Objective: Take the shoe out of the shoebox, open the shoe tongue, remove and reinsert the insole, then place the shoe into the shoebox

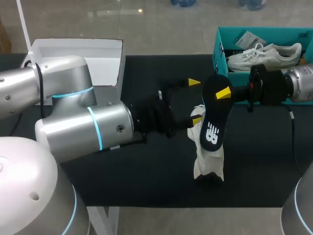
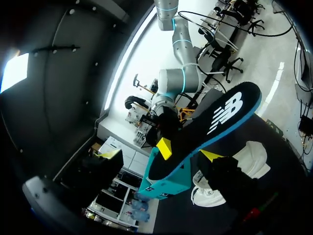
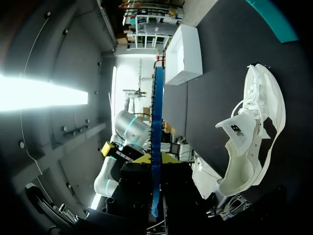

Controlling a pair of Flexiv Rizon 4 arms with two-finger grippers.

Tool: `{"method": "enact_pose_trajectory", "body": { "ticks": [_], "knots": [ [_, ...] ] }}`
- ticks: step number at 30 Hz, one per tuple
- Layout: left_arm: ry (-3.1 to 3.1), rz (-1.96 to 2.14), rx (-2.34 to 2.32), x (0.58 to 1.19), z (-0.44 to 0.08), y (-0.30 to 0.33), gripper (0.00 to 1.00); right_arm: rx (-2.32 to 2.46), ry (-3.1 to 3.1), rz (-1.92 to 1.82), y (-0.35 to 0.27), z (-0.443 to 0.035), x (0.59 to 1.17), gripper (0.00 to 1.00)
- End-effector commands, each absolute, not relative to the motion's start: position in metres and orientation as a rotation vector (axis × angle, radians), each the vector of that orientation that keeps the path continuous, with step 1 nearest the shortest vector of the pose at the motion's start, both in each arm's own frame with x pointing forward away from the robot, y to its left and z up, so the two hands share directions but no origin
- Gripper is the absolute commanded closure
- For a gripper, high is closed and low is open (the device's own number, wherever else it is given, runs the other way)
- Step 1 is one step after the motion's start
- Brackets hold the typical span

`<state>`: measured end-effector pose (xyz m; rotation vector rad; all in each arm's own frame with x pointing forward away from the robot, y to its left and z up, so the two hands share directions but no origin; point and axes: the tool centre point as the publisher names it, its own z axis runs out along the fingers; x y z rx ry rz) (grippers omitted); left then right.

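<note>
Right end effector [image 3: 156,160] pinches insole [image 1: 215,115] clear of shoe [image 1: 209,156]

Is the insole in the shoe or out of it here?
Out. The right gripper is shut on the dark insole, holding it in the air, apart from the white shoe.

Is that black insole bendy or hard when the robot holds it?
Probably bendy yet springy: the insole looks very thin edge-on, but juts out straight from the right gripper pinching one end. Probably light too, since that small pinch holds it.
</note>
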<state>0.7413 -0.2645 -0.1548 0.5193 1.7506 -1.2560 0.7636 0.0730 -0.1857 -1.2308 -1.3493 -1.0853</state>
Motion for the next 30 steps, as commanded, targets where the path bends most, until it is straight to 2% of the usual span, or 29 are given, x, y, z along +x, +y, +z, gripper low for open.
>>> {"method": "enact_pose_trajectory", "body": {
  "ticks": [1,30],
  "knots": [
    [1.77,-1.28,0.494,0.746,-0.154,-0.254,0.0,-1.233,-1.35,-1.085,0.073,-0.186,0.763,1.0],
    [1.771,-1.416,0.182,0.768,-0.138,-0.201,0.0,-1.233,-1.35,-1.085,0.073,-0.186,0.763,1.0]
  ]
}}
